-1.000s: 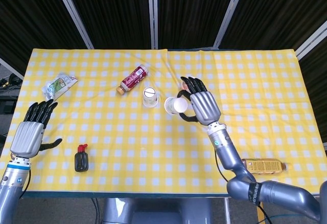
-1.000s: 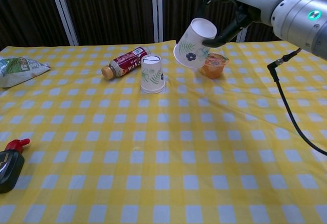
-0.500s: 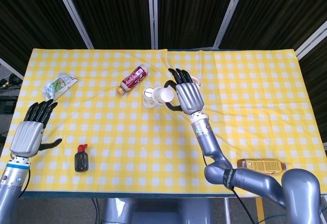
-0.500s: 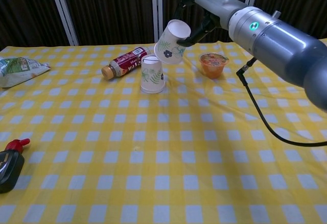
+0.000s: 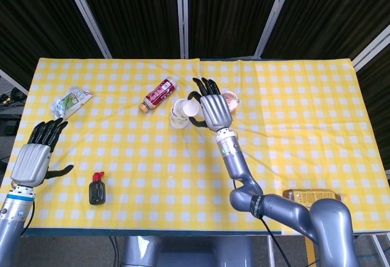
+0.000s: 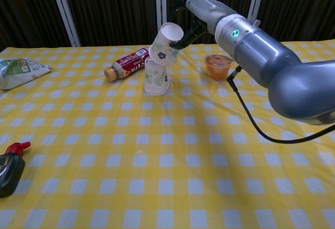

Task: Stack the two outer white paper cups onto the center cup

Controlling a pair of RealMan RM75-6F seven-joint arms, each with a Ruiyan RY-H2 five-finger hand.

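A white paper cup with a leaf print stands upside down near the table's middle, also seen as the center cup from the head camera. My right hand holds a second white cup, tilted, directly over the standing cup with its lower edge at that cup's top. My left hand hovers open at the table's left edge, holding nothing. No third cup shows in either view.
A red-labelled bottle lies left of the cups. An orange jelly cup sits to their right. A snack bag lies far left, a small black bottle with a red cap near the front left, an amber bottle front right.
My right hand has carried the held cup leftward, from beside the jelly cup to just above the upside-down center cup. The left hand has stayed put.
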